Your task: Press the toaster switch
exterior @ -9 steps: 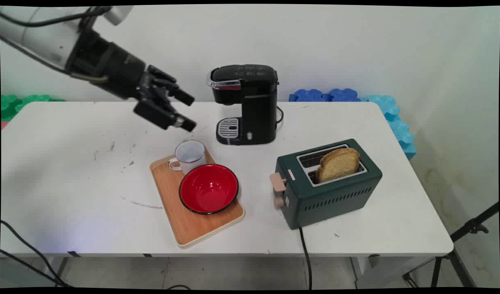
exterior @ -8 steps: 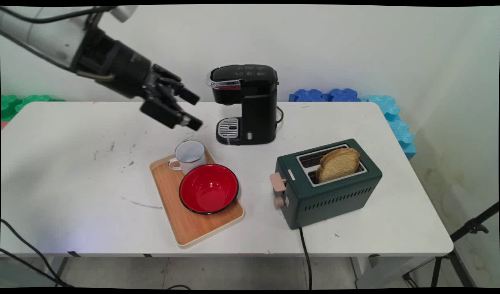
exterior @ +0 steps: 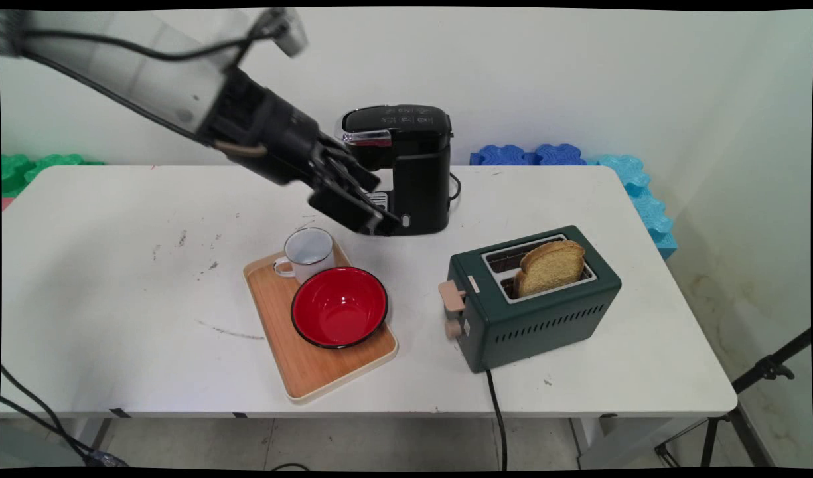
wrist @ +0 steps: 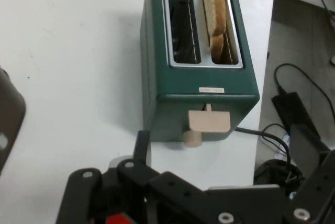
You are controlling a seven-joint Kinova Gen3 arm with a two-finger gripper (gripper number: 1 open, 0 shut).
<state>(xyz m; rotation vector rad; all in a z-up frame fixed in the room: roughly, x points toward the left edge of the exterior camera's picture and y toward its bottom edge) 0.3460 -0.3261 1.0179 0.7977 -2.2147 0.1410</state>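
Note:
My black gripper point(exterior: 382, 204) hangs open and empty above the table, right in front of the black coffee machine point(exterior: 406, 166), hiding part of its drip grate. Below it to the left, a white enamel mug point(exterior: 308, 252) and a red bowl point(exterior: 340, 307) stand on a wooden tray point(exterior: 300, 362). In the hand view one finger point(wrist: 141, 148) rises at lower left. Beyond it stands the green toaster point(wrist: 199, 72), with a slice of bread point(wrist: 214, 14) in one slot and its beige lever point(wrist: 209, 121) facing me.
The toaster point(exterior: 535, 299) sits right of the tray, its black cord point(exterior: 498, 418) running off the table's front edge. Blue foam mats point(exterior: 579, 159) lie behind the table at the right, green ones point(exterior: 28, 169) at the left. A tripod leg point(exterior: 764, 372) stands at far right.
The arm has swung to the right and a little lower, carrying the open gripper from above the table's left-middle to just in front of the coffee machine. Nothing on the table moved.

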